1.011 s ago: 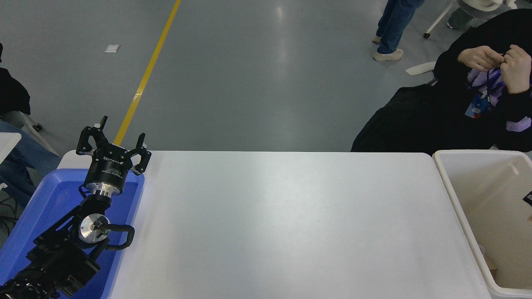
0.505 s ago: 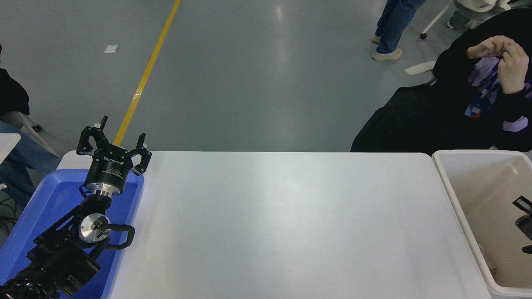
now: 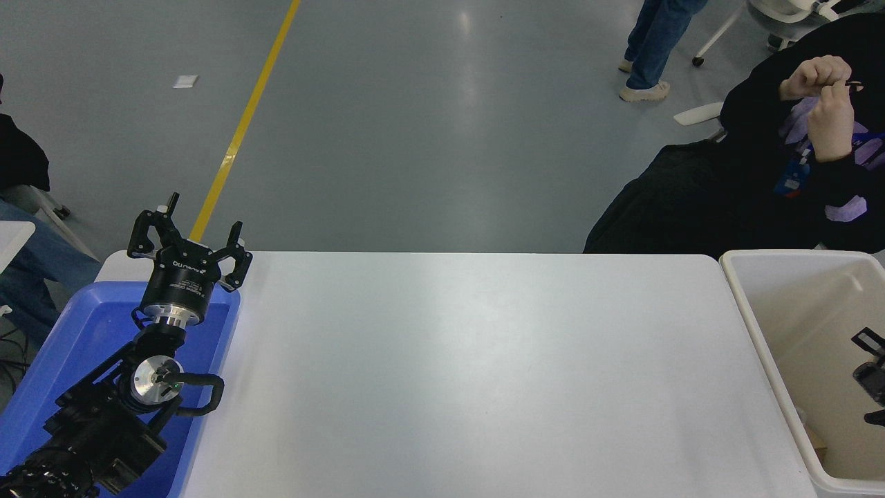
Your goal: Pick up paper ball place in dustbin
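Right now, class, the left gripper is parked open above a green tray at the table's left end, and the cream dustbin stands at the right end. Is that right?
Not quite: the tray is blue, not green. The head view shows it. The rest holds: the left gripper is parked open above it at the left end of the table, and the cream dustbin stands at the right end.

A smooth grey floor [image 3: 429, 124] with soft light glare carries a diagonal yellow painted line [image 3: 238, 131] at far left; a white-legged wheeled chair [image 3: 719, 34] stands far right.
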